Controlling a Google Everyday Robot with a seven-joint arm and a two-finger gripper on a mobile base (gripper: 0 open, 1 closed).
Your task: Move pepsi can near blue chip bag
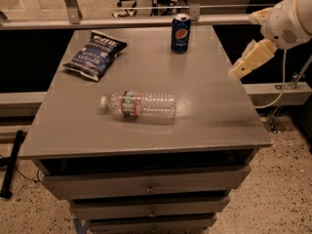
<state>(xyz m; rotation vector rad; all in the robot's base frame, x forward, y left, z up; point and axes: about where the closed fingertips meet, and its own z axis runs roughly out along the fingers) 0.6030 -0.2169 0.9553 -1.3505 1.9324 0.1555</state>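
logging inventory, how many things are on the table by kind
cans: 1, the pepsi can
chip bags: 1, the blue chip bag
bottles: 1, the clear plastic bottle
total: 3 on the table
the claw hangs by the table's right edge, touching none

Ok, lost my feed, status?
Gripper hangs far right, apart from the can. Can upright at back. Bag back left. Bottle lies nearer front, not between them.

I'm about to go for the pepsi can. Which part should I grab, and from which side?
Probably mid-height on the round side wall of the pepsi can, which stands upright near the far edge of the table. Come in level from the right, where the gripper hovers just off the table's right edge; a rail runs close behind the can.
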